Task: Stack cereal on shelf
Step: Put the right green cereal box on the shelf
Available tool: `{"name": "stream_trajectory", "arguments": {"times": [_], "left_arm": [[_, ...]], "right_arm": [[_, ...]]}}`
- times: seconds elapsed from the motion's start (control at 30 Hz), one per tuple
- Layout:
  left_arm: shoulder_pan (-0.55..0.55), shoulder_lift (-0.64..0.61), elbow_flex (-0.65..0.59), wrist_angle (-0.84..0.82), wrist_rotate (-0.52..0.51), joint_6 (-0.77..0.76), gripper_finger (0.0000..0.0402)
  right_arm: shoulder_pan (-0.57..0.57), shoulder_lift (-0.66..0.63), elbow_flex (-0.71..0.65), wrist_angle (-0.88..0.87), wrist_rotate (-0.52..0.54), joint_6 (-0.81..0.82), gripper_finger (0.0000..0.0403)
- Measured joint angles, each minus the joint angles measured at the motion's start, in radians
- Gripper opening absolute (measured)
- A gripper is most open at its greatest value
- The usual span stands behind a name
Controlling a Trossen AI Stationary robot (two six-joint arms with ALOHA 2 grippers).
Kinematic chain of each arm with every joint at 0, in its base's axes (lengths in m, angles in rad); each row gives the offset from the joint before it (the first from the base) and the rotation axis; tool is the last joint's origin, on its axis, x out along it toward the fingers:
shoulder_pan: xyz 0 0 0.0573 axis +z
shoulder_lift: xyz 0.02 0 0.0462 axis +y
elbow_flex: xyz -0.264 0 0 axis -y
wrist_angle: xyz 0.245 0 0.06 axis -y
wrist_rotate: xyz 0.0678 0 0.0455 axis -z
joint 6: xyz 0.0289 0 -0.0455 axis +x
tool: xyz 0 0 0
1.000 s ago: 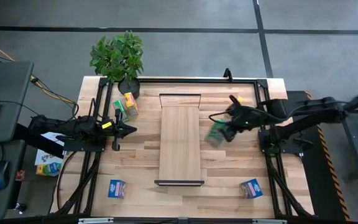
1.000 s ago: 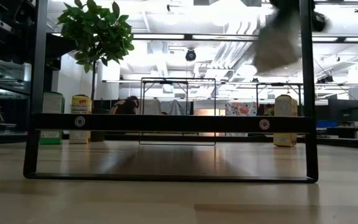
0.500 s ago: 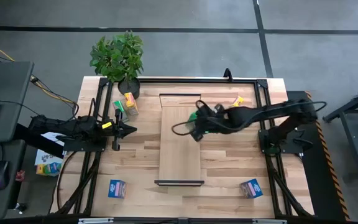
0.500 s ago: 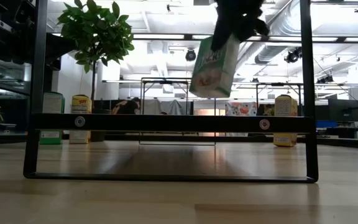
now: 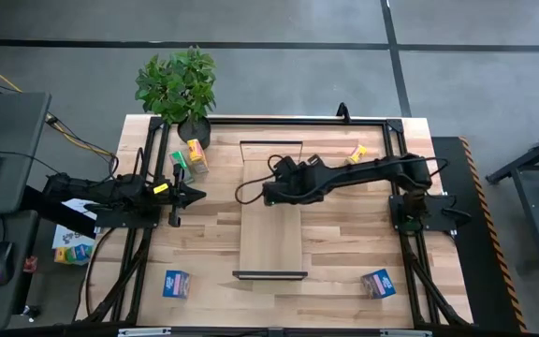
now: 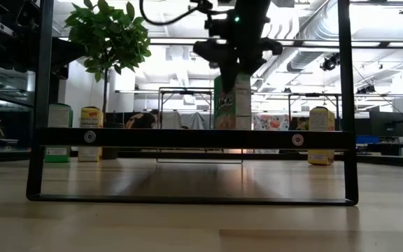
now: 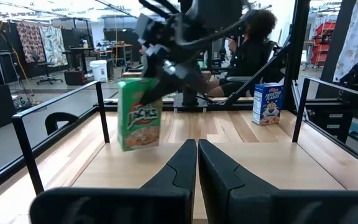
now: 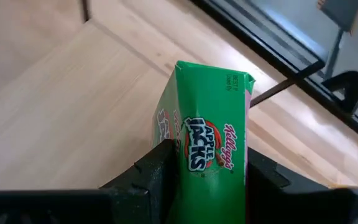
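My right gripper [image 5: 274,192] reaches out over the shelf [image 5: 271,225], a long light-wood plank with black brackets at its ends. It is shut on a green cereal box [image 6: 233,105]. The box also shows in the left wrist view [image 7: 140,118] and the right wrist view [image 8: 213,143]. My left gripper [image 5: 195,195] waits shut beside the shelf's left edge. On the table stand a green and a yellow box [image 5: 187,157] by the plant, a yellow box [image 5: 357,152] at the far right, and two blue boxes [image 5: 176,283] [image 5: 378,284] near the front. My right gripper pinches the green box's upper part [image 8: 210,165] between its two fingers [image 8: 160,168], one on each opposite face. The fingers come from above, pointing down. The box stands nearly upright with its bottom [image 7: 143,147] at the shelf's surface; whether it touches the plank I cannot tell.
A potted plant [image 5: 178,89] stands at the table's far left corner. A black frame [image 5: 344,120] runs around the table's edges. The shelf's front bracket [image 6: 194,138] crosses the low view. The near half of the plank [image 5: 271,248] is bare wood.
My right gripper has carried the green box from the table's right side leftward over the shelf and lowered it. The box, tilted a moment ago, now stands nearly upright at the plank's surface. The left arm has kept still.
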Motion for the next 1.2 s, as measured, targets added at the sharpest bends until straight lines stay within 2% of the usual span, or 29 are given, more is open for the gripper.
{"name": "stream_trajectory", "arguments": {"times": [0.3,0.53,0.7,0.97,1.2], "left_arm": [[0.0,0.0,0.0,0.0,0.0,0.0,0.001],[0.0,0.0,0.0,0.0,0.0,0.0,0.001],[0.0,0.0,0.0,0.0,0.0,0.0,0.001],[0.0,0.0,0.0,0.0,0.0,0.0,0.001],[0.0,0.0,0.0,0.0,0.0,0.0,0.001]], "right_arm": [[-0.026,0.003,0.0,0.0,-0.008,0.199,0.0138],[-0.06,0.0,0.002,0.008,-0.161,0.166,0.0138],[-0.069,0.0,0.002,0.017,-0.151,0.097,0.0138],[-0.069,0.003,-0.001,0.015,-0.071,0.268,0.0138],[-0.07,0.003,-0.001,0.016,-0.078,0.284,0.0138]]}}
